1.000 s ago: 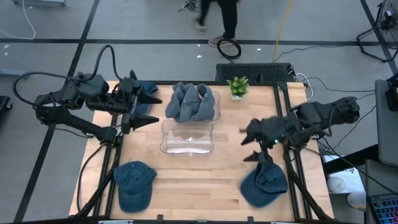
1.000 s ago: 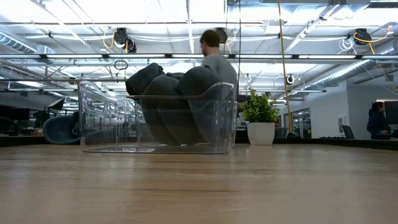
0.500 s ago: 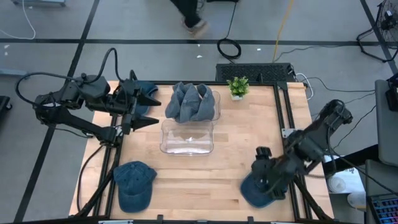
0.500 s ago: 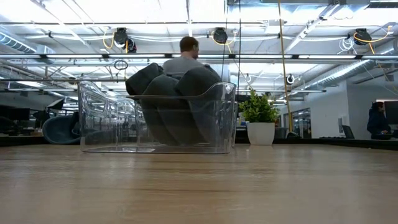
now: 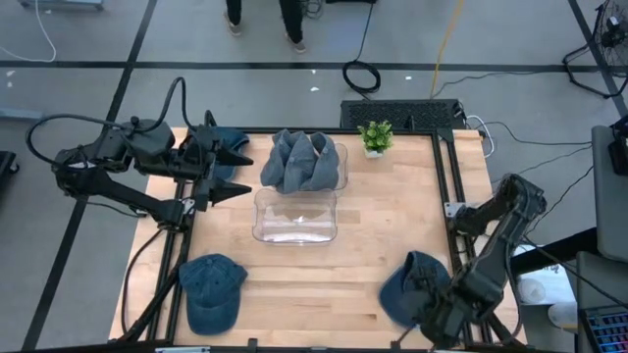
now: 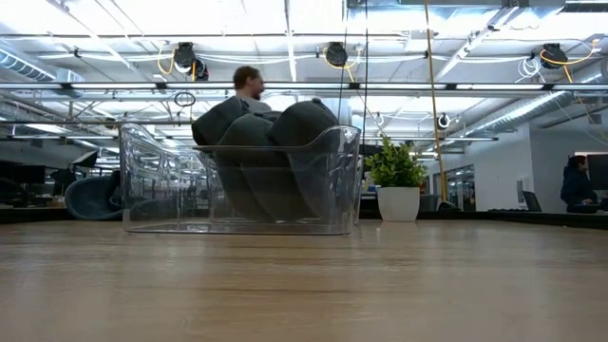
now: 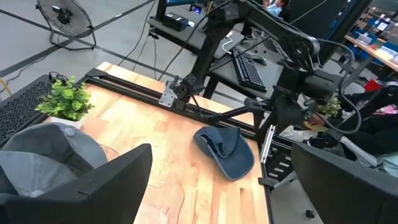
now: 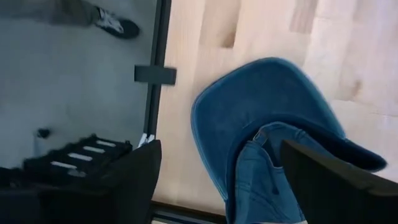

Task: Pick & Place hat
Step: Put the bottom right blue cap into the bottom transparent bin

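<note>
A blue denim hat [image 5: 410, 279] lies on the wood near the table's near right corner, brim down. My right gripper [image 5: 430, 314] hovers open over its near edge and points steeply down. In the right wrist view the hat [image 8: 273, 124] sits between and beyond the two dark fingers, which touch nothing. My left gripper [image 5: 234, 174] waits open at the far left, raised above the table. A second hat [image 5: 211, 289] lies near left. A third [image 5: 232, 140] lies below the left gripper.
A clear bin [image 5: 338, 176] at the far middle holds a pile of hats [image 5: 302, 160]; an empty clear bin [image 5: 294, 218] stands just in front of it. A small potted plant [image 5: 375, 135] is at the far edge. The black table frame [image 8: 155, 74] runs beside the hat.
My right gripper has swung from the table's right middle toward the near edge and sunk, tipping to point steeply down over the near right hat. The hat has stayed where it was. A person beyond the far edge has walked toward the left.
</note>
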`<state>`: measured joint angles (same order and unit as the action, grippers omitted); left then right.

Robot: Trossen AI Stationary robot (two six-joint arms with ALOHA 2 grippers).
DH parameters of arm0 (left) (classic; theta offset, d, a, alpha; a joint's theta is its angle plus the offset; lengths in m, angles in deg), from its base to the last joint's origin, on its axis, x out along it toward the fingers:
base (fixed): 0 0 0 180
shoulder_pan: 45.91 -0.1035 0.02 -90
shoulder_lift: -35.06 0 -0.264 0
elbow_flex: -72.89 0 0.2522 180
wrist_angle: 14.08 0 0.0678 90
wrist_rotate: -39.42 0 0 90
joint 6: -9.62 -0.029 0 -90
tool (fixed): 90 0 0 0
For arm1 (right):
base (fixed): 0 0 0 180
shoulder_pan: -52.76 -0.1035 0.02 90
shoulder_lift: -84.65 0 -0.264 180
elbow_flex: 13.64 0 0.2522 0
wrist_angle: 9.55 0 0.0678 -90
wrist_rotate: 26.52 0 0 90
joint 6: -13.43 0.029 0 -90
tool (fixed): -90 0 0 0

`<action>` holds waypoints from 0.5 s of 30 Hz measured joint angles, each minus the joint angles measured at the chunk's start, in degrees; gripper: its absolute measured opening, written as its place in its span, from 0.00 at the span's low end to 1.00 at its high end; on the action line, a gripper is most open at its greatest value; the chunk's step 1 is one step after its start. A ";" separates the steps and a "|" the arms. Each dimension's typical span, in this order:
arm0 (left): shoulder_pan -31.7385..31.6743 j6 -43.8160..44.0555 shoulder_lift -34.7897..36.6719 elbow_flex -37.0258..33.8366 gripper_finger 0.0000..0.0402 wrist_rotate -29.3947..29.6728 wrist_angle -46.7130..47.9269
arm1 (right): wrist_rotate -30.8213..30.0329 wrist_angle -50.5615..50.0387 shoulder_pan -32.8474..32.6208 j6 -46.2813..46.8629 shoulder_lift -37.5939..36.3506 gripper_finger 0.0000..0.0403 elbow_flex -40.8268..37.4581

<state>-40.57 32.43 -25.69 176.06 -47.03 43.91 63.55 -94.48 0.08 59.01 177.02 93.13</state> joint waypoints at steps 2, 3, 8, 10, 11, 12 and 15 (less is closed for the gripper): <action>0.00 -0.02 0.00 0.00 0.98 0.02 0.00 | -0.15 0.10 -1.59 -0.08 1.38 0.75 0.00; 0.00 -0.02 0.00 0.00 0.98 0.02 0.03 | -0.10 0.11 -2.31 0.09 2.07 0.74 0.00; 0.00 0.06 0.00 0.00 0.98 0.01 0.66 | 0.00 0.16 -5.45 4.15 5.64 0.69 0.00; 0.00 0.07 0.00 0.00 0.98 0.00 0.90 | 0.03 0.53 -6.33 4.79 6.76 0.70 0.00; 0.00 0.07 0.00 0.00 0.98 0.02 0.96 | -0.09 0.80 -6.74 4.74 7.23 0.70 0.00; 0.00 0.05 0.00 0.00 0.98 0.01 1.08 | -0.25 0.92 -7.09 4.62 7.73 0.72 0.00; 0.00 0.00 0.00 0.00 0.98 0.02 1.09 | -3.54 1.06 -8.15 4.54 9.42 0.75 0.00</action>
<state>-40.57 32.43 -25.69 176.06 -47.01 45.00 60.01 -93.42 -8.07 63.55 186.43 93.13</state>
